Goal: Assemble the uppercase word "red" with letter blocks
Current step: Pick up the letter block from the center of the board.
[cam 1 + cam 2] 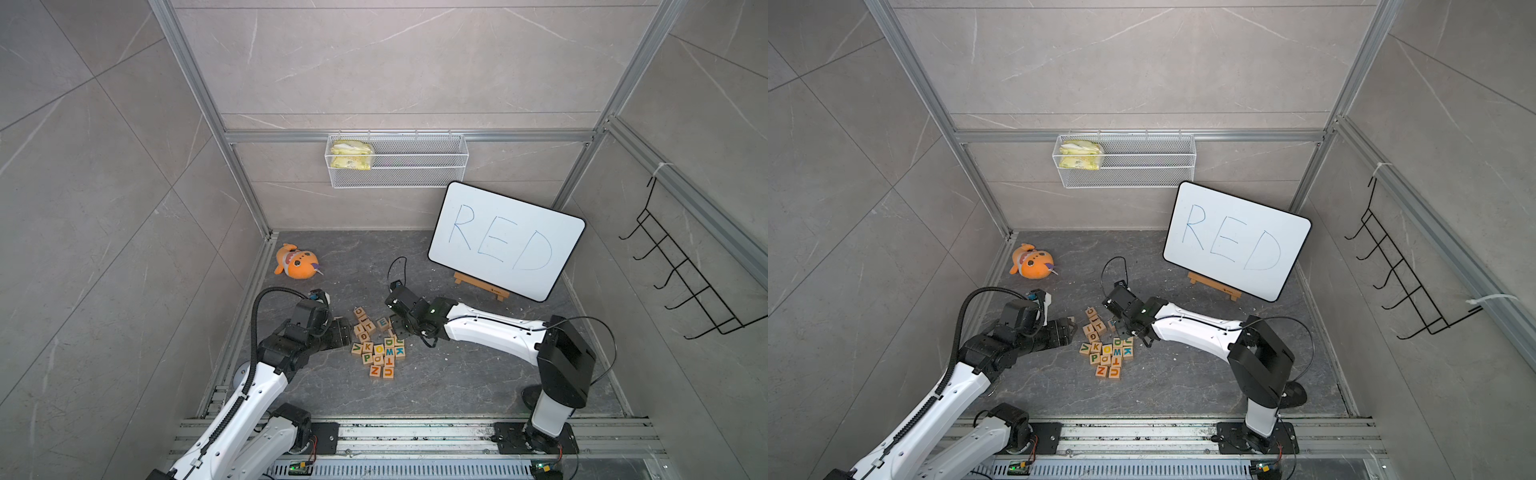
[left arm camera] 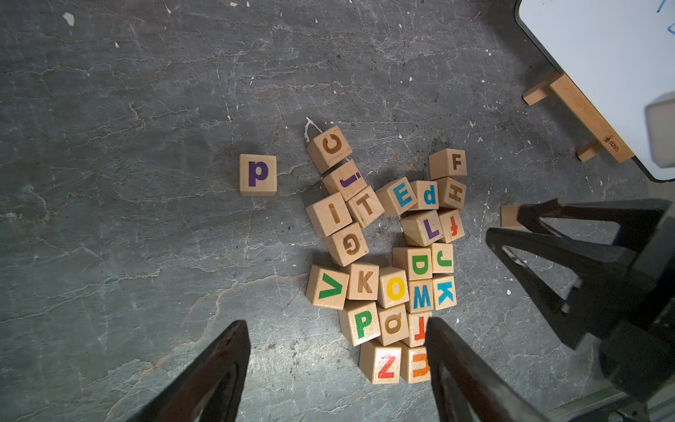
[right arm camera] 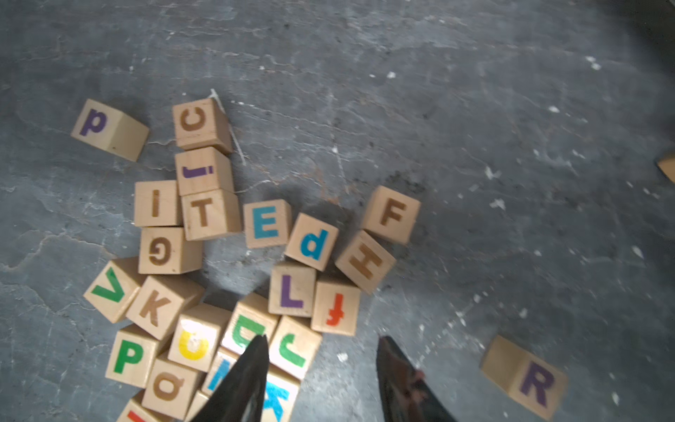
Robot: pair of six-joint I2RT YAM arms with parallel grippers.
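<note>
Left fingers (image 2: 226, 358) stand apart with nothing between them, just off the side of the block pile that faces the left edge of the bench (image 2: 109, 182); right fingers (image 3: 252, 369) are likewise parted and empty, one tip covering part of the green D block (image 3: 244, 327) in the right wrist view. That D sits inside the pile, touching a green J block (image 3: 294, 347). On the pile's back-edge side, the blue E block (image 3: 266, 223) lies against a lowercase d block (image 3: 312, 243). Alone, apart from the pile toward the right edge, lies the purple R block (image 3: 535, 383)
</note>
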